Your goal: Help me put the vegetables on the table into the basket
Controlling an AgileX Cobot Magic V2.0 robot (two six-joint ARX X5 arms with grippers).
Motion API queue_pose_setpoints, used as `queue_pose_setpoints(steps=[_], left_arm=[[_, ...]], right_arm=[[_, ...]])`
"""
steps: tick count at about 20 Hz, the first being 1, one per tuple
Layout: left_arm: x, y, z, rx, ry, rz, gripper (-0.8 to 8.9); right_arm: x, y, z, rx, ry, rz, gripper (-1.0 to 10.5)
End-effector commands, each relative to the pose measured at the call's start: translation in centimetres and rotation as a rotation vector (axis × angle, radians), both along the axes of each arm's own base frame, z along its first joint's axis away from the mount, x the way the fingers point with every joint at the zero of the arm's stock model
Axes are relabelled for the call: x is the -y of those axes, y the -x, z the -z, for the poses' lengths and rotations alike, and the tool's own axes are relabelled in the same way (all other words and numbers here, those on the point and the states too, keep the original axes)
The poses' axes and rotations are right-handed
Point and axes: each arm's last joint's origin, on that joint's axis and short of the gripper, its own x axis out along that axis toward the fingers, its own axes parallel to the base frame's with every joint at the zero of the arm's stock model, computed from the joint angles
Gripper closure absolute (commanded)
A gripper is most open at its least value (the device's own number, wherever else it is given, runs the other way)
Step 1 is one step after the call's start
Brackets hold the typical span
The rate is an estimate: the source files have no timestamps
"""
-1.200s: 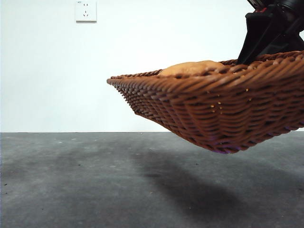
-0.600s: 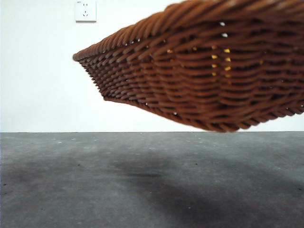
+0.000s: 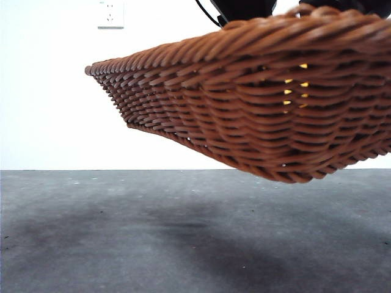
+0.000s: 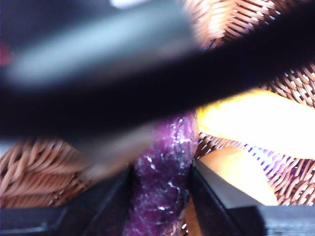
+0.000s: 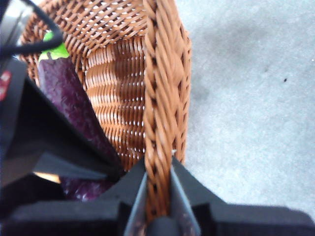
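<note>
Above the table (image 3: 122, 244), the basket (image 3: 244, 116) hangs tilted in the air, its braided rim clamped between the jaws of the right gripper (image 5: 158, 169). Inside it, the left gripper (image 4: 160, 172) grips the eggplant (image 4: 162, 182), beside the yellow vegetable (image 4: 256, 120) and the potato (image 4: 241, 172). No vegetable shows on the table; only releasing the eggplant appears to remain.
</note>
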Motion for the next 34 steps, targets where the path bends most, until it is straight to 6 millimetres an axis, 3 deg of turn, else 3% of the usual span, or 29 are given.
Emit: queue_pose_setpoints(steps=[1, 4, 6, 9, 12, 14, 16, 17, 23, 28, 34], left_arm=[[-0.4, -0.8, 0.5, -0.039, -0.006, -0.075, 3.87], [-1.3, -1.5, 0.0, -0.044, 0.008, -0.14, 3.84], [-2.7, -1.6, -1.6, -0.022, 0.044, -0.169, 3.84], [-6.1, -0.7, -5.8, 0.038, 0.158, -0.253, 3.84], [-11.5, 1.2, -10.9, 0.085, 0.319, -0.456, 3.88], [-15.0, 2.7, -13.3, 0.098, 0.421, -0.59, 5.05], [-18.0, 4.5, -15.3, 0.129, 0.512, -0.682, 8.37], [-19.2, 5.4, -16.0, 0.142, 0.546, -0.713, 8.21], [-24.6, 11.5, -18.6, 0.284, 0.665, -0.82, 8.21], [-26.8, 14.8, -19.4, 0.315, 0.763, -0.843, 8.21], [-27.4, 15.6, -19.5, 0.32, 0.786, -0.846, 8.21]], right_arm=[[-0.1, -0.1, 0.1, -0.005, -0.018, -0.006, 9.6], [-0.1, -0.1, 0.1, -0.006, -0.017, -0.004, 9.6], [-0.1, -0.1, 0.1, -0.001, -0.019, -0.004, 9.6], [-0.1, -0.2, 0.1, 0.003, -0.02, -0.003, 9.6], [-0.2, -0.5, -0.1, 0.017, -0.043, 0.028, 9.6], [-0.3, -1.0, -0.4, 0.035, -0.065, 0.07, 9.6], [-0.4, -1.6, -0.7, 0.062, -0.06, 0.143, 9.6], [-0.1, -1.8, -0.8, 0.071, -0.057, 0.176, 9.6], [5.7, -3.2, -1.5, 0.071, -0.041, 0.383, 9.6], [9.5, -4.0, -1.1, 0.11, -0.017, 0.485, 9.6], [10.5, -8.2, 4.1, 0.02, 0.009, 0.509, 9.6]])
